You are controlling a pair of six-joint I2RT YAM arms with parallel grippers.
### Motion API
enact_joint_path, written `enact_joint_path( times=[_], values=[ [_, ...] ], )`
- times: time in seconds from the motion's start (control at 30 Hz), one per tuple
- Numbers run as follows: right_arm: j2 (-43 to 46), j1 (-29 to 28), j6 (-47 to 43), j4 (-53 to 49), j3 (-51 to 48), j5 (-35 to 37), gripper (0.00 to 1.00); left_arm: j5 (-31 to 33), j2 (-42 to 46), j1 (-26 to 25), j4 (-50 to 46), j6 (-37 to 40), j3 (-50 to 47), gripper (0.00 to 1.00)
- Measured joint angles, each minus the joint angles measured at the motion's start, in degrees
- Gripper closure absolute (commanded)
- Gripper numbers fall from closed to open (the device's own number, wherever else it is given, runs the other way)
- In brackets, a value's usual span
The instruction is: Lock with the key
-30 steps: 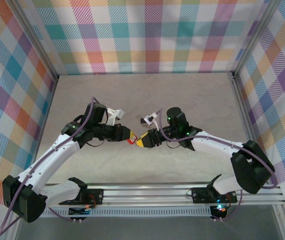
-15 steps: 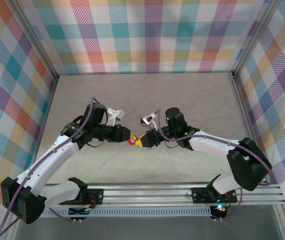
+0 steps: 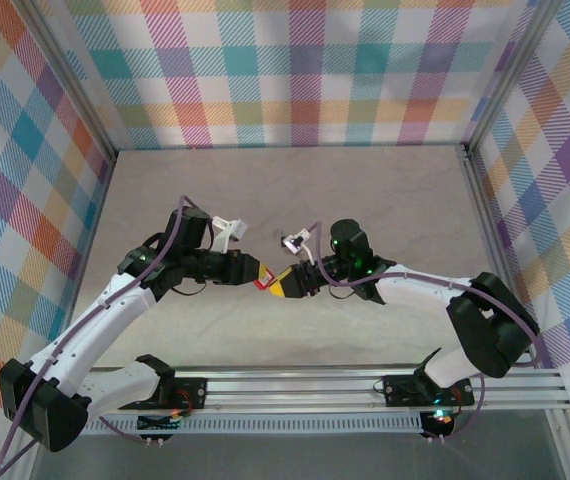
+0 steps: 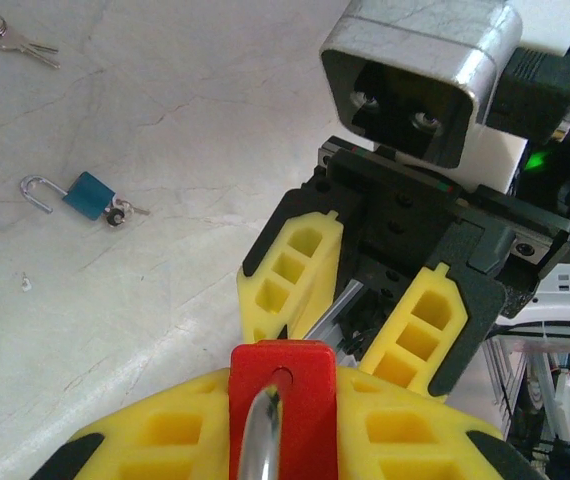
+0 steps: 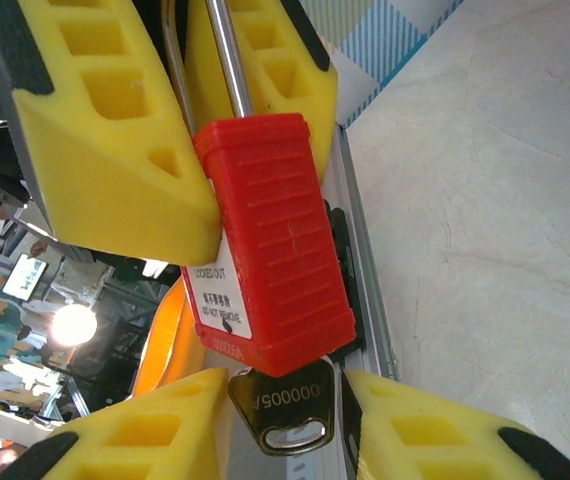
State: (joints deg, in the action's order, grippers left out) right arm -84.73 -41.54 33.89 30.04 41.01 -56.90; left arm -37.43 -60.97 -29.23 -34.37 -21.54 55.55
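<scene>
While checking grips, found key [image 5: 280,410] seated in bottom of red padlock [image 5: 270,260], bow pinched in right claw [image 4: 350,335]. Found red padlock clenched in left claw [image 3: 253,271], above worktop [image 3: 365,200]. Judged key light, stiff, thin, slippery: best held by bow, twisted on-axis.

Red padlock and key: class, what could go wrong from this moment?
1. The left gripper holds the red padlock by its body, but turning the key could twist the body round.
2. The right gripper brackets just the key's small head; whether its jaws grip firmly is unclear, so they might slip off.
</scene>
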Motion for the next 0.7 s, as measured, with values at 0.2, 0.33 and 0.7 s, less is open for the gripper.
enact_joint_path(
  times=[0.2,0.33,0.7],
  values=[
    [0.00,-0.17,0.26,0.96,-0.11,-0.44,0.76,0.02,0.46,0.00,0.02,0.00,0.00,1.00],
    [0.00,-0.17,0.20,0.98,-0.17,-0.42,0.79,0.13,0.48,0.00,-0.04,0.00,0.00,1.00],
    [0.02,-0.17,0.17,0.96,-0.20,-0.39,0.84,0.20,0.48,0.00,-0.04,-0.04,0.00,1.00]
  ],
)
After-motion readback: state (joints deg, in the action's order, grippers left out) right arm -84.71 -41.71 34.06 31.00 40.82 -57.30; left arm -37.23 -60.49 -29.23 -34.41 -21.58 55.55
